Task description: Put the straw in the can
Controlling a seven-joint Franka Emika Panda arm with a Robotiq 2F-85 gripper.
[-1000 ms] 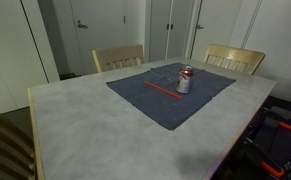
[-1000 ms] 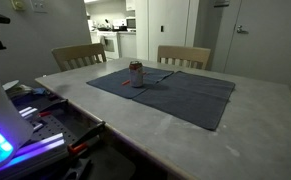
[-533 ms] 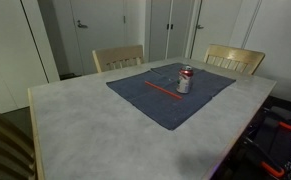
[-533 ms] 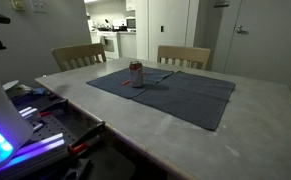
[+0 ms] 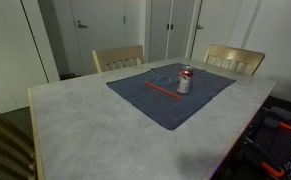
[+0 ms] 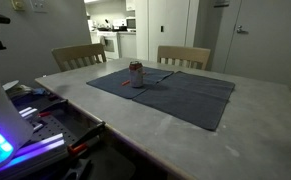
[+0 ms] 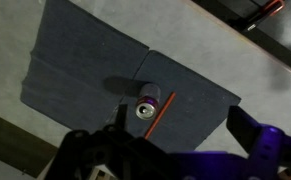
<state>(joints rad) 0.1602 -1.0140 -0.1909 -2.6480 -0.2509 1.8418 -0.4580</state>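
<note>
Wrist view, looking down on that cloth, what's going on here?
Nothing is being handled yet. The can stands upright on the blue cloth on the table, and the red straw lies flat on the cloth right beside it. The gripper hangs above them, open and empty, seen only in the wrist view.

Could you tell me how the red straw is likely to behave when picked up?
Thin and slender, the straw probably weighs little and may bend if squeezed. Lying flat on the cloth, it might roll when nudged.
</note>
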